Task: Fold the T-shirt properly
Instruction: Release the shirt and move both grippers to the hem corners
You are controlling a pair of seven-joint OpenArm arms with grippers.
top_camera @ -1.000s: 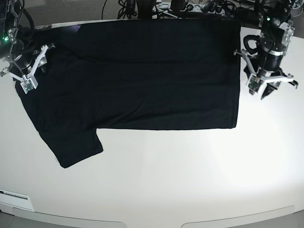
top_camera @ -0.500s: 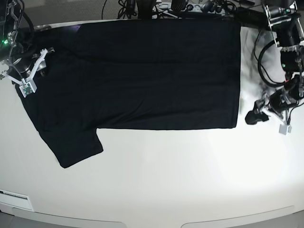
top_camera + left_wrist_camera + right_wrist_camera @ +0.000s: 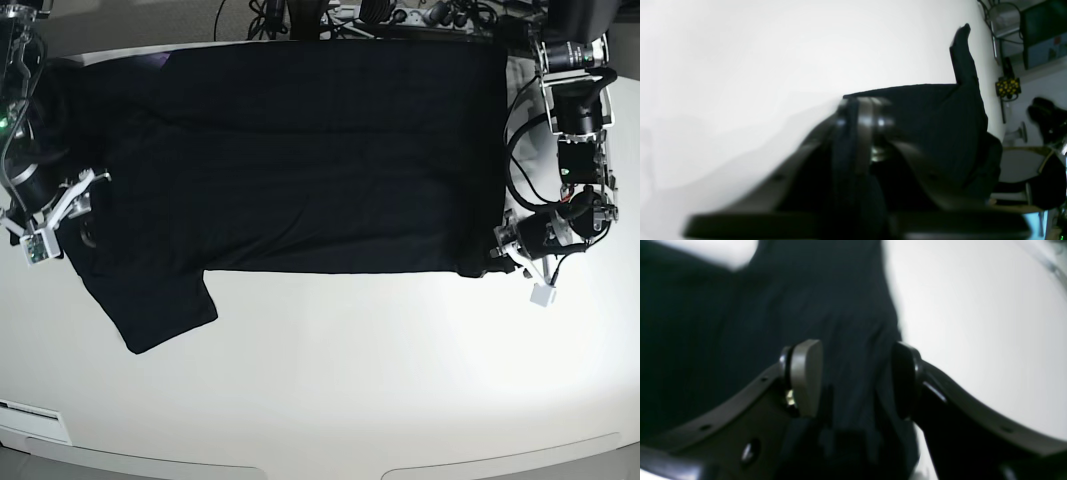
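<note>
The T-shirt (image 3: 300, 160) is seen as plain black, with no print showing, spread on a white table (image 3: 330, 380). Both grippers are black with white parts, and one grey pad (image 3: 805, 376) is seen on the right

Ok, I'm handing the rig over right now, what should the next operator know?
Left gripper: jaws shut on the bottom hem corner of the T-shirt, a little above the table.
Right gripper: jaws open, still well above the cloth near the sleeve, nothing pinched yet.
T-shirt: spread flat across the far half of the table, plain black side up, one sleeve pointing toward the near edge.
Done: shirt laid out, hem corner gripped.
Left: close the right jaws on the cloth, then make all the folds; no fold is visible so far.
</note>
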